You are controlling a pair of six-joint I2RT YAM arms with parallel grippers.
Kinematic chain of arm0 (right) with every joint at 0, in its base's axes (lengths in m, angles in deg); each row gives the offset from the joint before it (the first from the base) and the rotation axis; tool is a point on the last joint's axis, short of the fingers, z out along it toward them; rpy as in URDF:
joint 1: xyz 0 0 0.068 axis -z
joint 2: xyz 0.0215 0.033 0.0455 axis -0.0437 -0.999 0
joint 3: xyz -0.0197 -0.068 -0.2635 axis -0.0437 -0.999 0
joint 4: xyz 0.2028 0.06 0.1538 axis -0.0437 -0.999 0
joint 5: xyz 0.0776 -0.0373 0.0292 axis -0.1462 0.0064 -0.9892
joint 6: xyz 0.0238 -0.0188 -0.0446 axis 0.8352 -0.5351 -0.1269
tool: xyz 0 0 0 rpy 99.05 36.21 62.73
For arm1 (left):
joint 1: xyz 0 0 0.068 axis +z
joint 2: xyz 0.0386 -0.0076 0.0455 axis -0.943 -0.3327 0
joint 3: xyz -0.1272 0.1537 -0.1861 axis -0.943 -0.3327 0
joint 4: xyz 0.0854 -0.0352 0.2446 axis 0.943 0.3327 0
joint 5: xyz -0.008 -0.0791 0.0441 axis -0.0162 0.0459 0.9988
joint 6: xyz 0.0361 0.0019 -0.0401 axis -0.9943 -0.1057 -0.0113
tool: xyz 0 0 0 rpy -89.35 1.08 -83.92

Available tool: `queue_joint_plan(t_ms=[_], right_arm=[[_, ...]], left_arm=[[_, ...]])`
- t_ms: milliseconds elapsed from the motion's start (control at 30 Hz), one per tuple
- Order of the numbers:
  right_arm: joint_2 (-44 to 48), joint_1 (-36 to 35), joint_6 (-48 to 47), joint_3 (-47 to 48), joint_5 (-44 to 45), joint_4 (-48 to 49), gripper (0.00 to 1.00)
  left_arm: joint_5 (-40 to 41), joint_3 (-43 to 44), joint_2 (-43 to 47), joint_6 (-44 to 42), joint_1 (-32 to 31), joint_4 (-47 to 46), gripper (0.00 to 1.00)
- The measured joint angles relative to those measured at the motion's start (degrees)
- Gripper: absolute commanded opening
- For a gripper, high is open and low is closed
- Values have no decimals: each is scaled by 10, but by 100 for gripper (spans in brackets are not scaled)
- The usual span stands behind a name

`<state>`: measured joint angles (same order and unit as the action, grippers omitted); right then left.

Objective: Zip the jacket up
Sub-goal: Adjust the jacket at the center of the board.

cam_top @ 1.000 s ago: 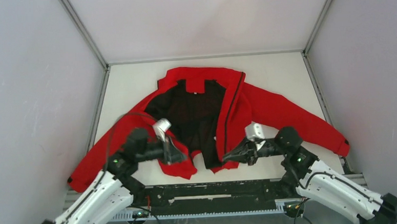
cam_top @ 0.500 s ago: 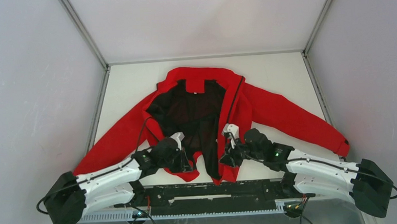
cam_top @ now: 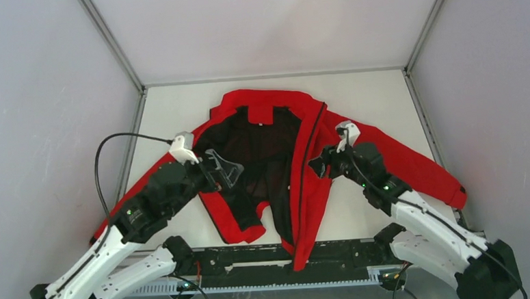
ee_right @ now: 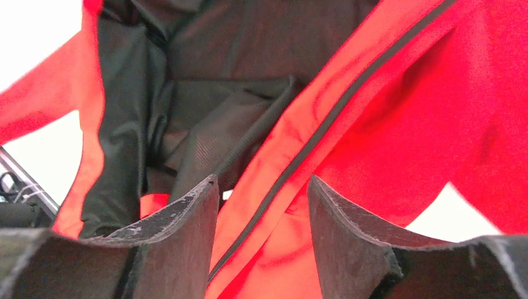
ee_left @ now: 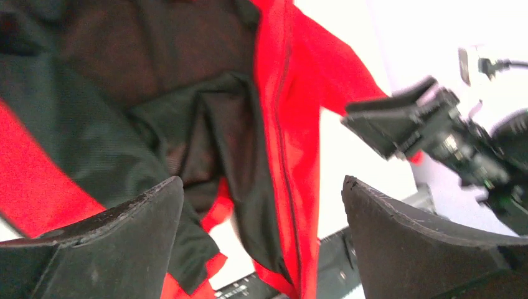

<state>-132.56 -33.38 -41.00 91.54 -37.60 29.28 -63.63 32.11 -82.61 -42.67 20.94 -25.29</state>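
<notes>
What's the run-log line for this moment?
jacket: unzipped, black lining exposed | left claw: open, empty | right claw: open, empty, near zipper

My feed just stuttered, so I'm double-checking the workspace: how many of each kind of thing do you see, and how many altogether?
Jackets: 1, the red jacket, front unzipped, black lining showing.
Grippers: 2, the left gripper and the right gripper, both open and holding nothing.
Total: 3
</notes>
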Motion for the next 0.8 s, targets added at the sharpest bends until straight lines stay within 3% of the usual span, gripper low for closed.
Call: queue_joint_plan(t_ms=[133, 233, 367, 533, 667, 800], right_arm=[[-85, -14, 25, 1, 5, 7, 59], [-143, -44, 45, 1, 25, 16, 57], [-220, -70, 75, 4, 47, 39, 55], [-362, -69, 106, 52, 87, 57, 53], [-469, -37, 125, 136, 100, 68, 52], [-567, 20, 131, 249, 103, 60, 53]], left_arm=[[16, -18, -6, -1, 84, 14, 100], [0, -85, -35, 2, 145, 2, 100], [-18, -153, -130, 11, 166, -18, 100], [-46, -164, -288, 16, 197, -93, 100], [-68, -109, -424, 15, 241, -159, 97], [-78, 18, -553, 5, 289, -170, 97]])
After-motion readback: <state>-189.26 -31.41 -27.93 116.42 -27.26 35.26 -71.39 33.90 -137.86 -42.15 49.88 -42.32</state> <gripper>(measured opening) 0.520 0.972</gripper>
